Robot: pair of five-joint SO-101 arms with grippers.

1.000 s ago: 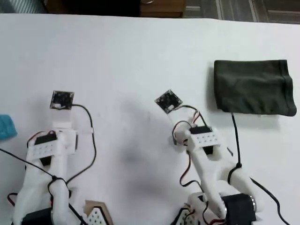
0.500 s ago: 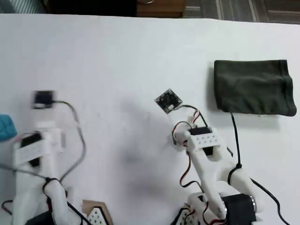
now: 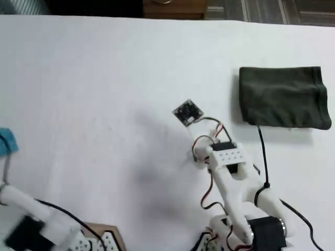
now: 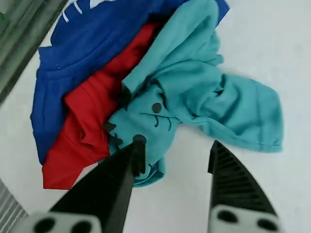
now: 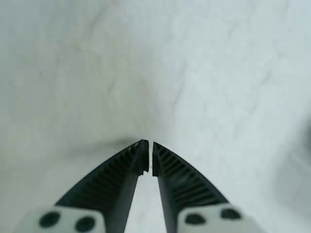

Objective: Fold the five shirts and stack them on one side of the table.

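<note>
Teal shirt [image 4: 194,102] beneath wide-parted left gripper [image 4: 177,144]; right gripper [image 5: 150,145] closed, empty, over white table [image 5: 204,68].

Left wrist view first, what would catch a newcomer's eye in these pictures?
A crumpled pile of teal shirt, red shirt and blue shirt lies under the open left gripper. In the high view, a folded dark shirt sits on the white table beside the right arm.
</note>
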